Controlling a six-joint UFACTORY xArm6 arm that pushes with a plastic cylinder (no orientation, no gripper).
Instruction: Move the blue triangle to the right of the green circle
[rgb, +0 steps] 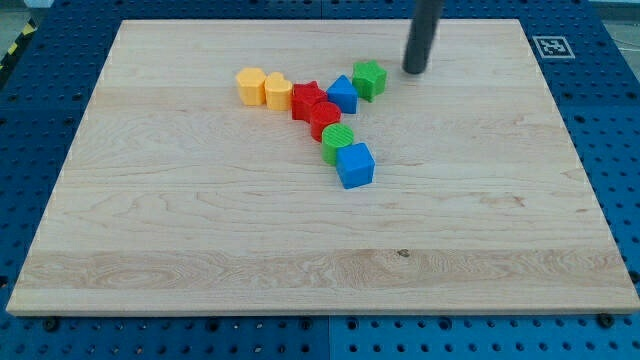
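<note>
**Mia:** Where is my tip right now?

**Sam:** It is near the view's top, a bit right of the middle, touching down on the wooden table. There is no hand on this arm, only a dark rod, so nothing can open, close or hold.

**Mia:** And the blue triangle?

**Sam:** It sits to the view's left of the tip and a little lower. The green star is between them, right beside the triangle. The tip is near the star but not touching it.

**Mia:** What else is next to the triangle?

**Sam:** A red star is on its left side, touching or almost touching. Just below that is another red block; I cannot tell its shape.

**Mia:** Where is the green circle?

**Sam:** Lower down, under the red block. The blue cube is pressed against its lower right side.

**Mia:** Any more blocks?

**Sam:** Two yellow ones. The yellow block farthest left sits beside a second yellow block, which leans on the red star.
</note>
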